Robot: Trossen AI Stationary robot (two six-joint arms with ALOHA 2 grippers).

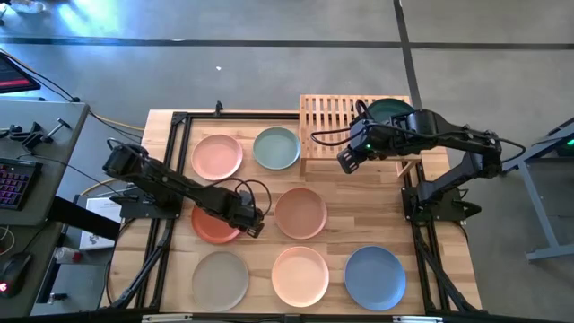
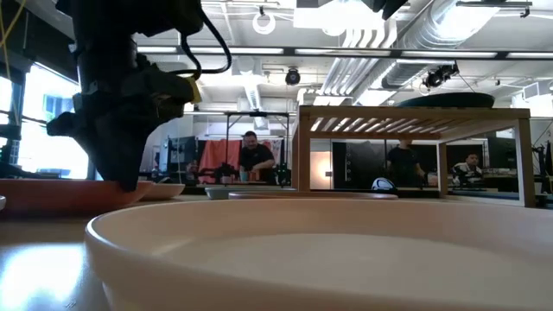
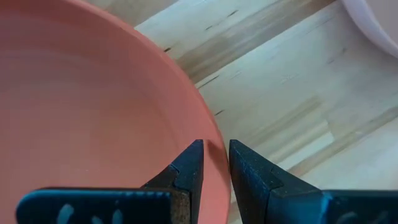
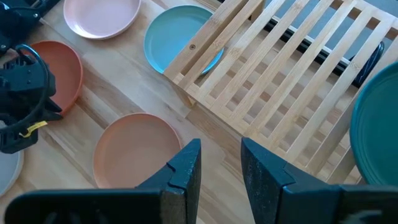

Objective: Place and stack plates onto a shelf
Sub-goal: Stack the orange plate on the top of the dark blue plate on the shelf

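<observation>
The rust red plate [image 1: 212, 226] lies flat on the table's left middle. My left gripper [image 1: 255, 223] is down at its right edge, part open around the rim [image 3: 212, 134]. The shelf [image 1: 336, 121] stands at the far right with the dark teal plate [image 1: 392, 111] resting flat on its slats. My right gripper [image 1: 345, 162] hovers open and empty above the table just in front of the shelf [image 4: 280, 62]. Pink [image 1: 217, 155], pale grey-blue [image 1: 275, 148], tan [image 1: 300, 213], beige-grey [image 1: 220, 276], peach [image 1: 300, 274] and blue [image 1: 375, 278] plates lie on the tabletop. My left gripper [image 3: 216, 149] straddles the rust red plate's rim [image 3: 214, 127] on the side toward the tan plate, one finger [image 3: 189, 165] inside the plate and one [image 3: 249, 168] outside. The fingers come from above, slanting down. The plate still sits on the table [image 2: 52, 192].
Black frame rails [image 1: 170, 161] run along the table's left and right sides. Bare wood [image 1: 359, 215] lies between the tan plate and the right rail. In the low view the peach plate [image 2: 302, 250] fills the foreground, and people [image 2: 255, 155] stand in the room behind.
</observation>
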